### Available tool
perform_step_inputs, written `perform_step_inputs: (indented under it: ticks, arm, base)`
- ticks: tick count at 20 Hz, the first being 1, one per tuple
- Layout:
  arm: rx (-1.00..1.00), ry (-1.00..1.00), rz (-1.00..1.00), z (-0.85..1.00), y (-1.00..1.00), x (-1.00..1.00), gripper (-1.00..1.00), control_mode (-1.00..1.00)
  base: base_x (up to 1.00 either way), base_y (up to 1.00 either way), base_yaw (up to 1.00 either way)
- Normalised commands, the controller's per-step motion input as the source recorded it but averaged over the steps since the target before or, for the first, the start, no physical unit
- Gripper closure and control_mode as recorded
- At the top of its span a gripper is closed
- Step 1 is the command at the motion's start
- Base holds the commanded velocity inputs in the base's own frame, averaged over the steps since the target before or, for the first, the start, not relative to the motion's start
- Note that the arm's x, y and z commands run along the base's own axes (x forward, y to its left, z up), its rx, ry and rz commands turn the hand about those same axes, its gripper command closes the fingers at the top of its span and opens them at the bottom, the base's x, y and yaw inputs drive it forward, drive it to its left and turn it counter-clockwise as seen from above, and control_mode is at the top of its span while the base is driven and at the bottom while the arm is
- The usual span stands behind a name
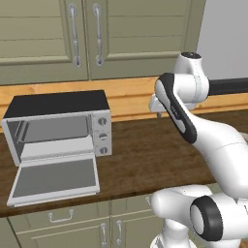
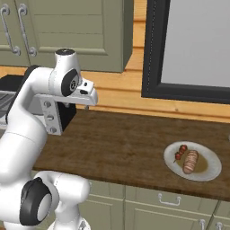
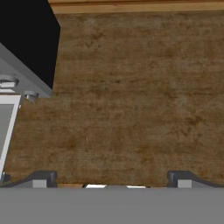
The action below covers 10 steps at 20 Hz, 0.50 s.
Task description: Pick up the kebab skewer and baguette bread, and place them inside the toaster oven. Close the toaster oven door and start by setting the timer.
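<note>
At far left, the toaster oven sits on the dark wooden counter, its door dropped flat toward the counter's front edge and the cavity standing open and bare. Beside it, the robot's gripper hangs above bare wood in the hand view, jaws spread wide and holding nothing, with the oven's black corner and two knobs at the frame's left. Farther right, in the right base view, a grey plate near the front edge carries the kebab skewer and the baguette bread, lying side by side and apparently touching. The job looks to be at its opening step: nothing is yet loaded. The next move likely calls for a long swing right across open counter, then a descent onto the thin skewer without nudging the loaf. The lowered door overhangs the path back and narrows the approach.
</note>
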Motion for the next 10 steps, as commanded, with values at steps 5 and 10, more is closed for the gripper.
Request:
perform_step_inputs:
  ticks: [5, 10]
  arm:
    - [0.0, 0.0, 0.0, 0.0, 0.0, 0.0, -1.0, -1.0]
    - [0.0, 0.0, 0.0, 0.0, 0.0, 0.0, -1.0, -1.0]
  base:
    - [0.0, 0.0, 0.0]
    - [0.0, 0.0, 0.0]
